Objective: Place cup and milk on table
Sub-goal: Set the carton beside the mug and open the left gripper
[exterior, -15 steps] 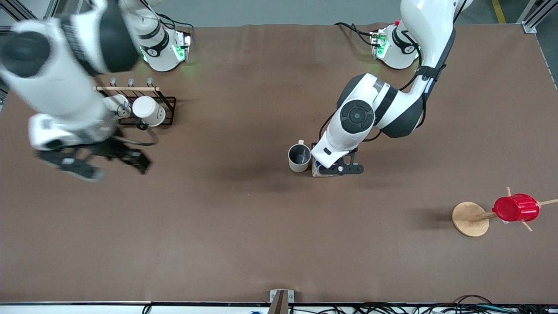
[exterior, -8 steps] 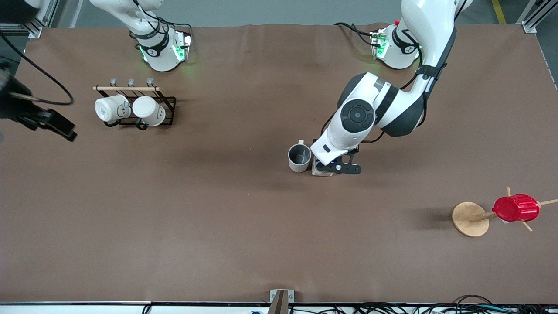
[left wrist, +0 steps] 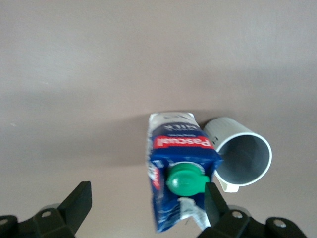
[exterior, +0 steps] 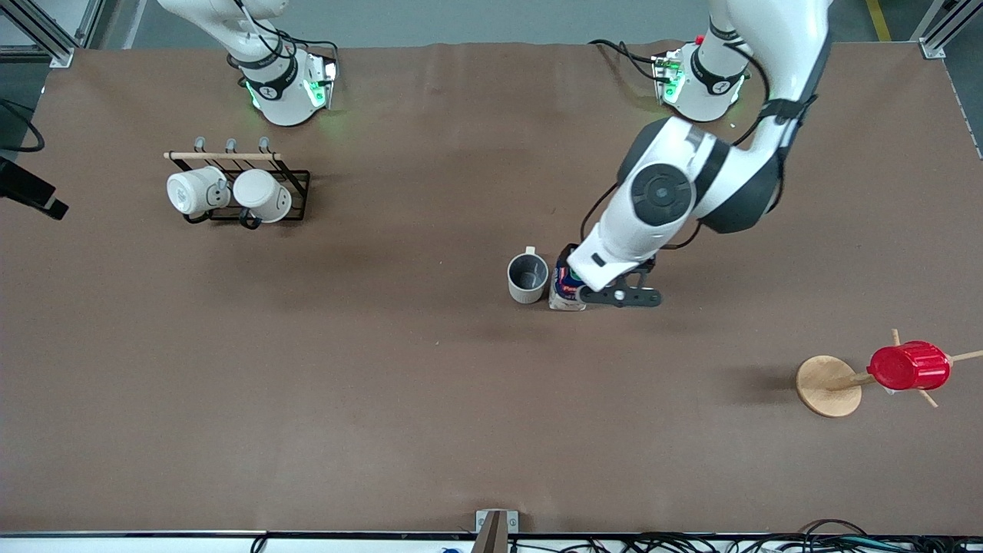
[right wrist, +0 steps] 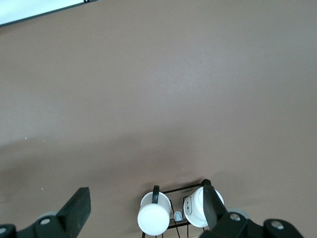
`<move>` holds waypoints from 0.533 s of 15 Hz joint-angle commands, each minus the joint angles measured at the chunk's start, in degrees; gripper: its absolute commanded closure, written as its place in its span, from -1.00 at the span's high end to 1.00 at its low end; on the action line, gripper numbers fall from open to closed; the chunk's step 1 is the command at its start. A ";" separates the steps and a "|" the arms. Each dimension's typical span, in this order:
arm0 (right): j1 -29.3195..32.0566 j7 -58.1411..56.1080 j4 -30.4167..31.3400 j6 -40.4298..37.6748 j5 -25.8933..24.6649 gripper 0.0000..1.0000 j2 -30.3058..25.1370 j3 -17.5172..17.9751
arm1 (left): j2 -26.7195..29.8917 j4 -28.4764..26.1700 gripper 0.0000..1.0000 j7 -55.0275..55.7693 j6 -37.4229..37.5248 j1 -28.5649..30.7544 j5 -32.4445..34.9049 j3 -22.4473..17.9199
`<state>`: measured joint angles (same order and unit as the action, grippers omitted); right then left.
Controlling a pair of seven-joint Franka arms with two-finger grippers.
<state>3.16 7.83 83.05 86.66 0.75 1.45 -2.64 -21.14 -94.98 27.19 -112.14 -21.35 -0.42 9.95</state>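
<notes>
Moved: left arm has lifted and drawn toward its own end of the brown matte table [exterior: 430,399]; right arm has swung out to the table's edge at its own end.
Left gripper [left wrist: 143,210]: fingers spread wide, off the small gable-top milk carton with blue top and green cap [left wrist: 179,171], over it.
Milk: upright on the table, touching the cream-beige mug with grey inside [exterior: 527,278].
Right gripper [right wrist: 143,210]: wide apart, holding nothing, high over two white mugs on a black wire rack [exterior: 230,193].
</notes>
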 commanded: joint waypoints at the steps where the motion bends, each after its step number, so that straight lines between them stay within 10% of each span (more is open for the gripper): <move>1: -0.25 -1.51 1.06 -0.61 0.74 1.00 -1.27 -0.17 | 7.06 -1.53 0.99 -2.21 2.80 4.64 0.25 0.25; 8: -0.78 -3.43 0.97 -0.61 -0.22 1.00 -1.36 0.36 | 12.71 5.74 1.00 -9.86 12.89 12.47 -0.98 0.16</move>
<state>2.68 5.85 83.08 86.30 0.75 1.39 -2.33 -8.56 -93.10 19.23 -103.35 -10.10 -0.67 9.81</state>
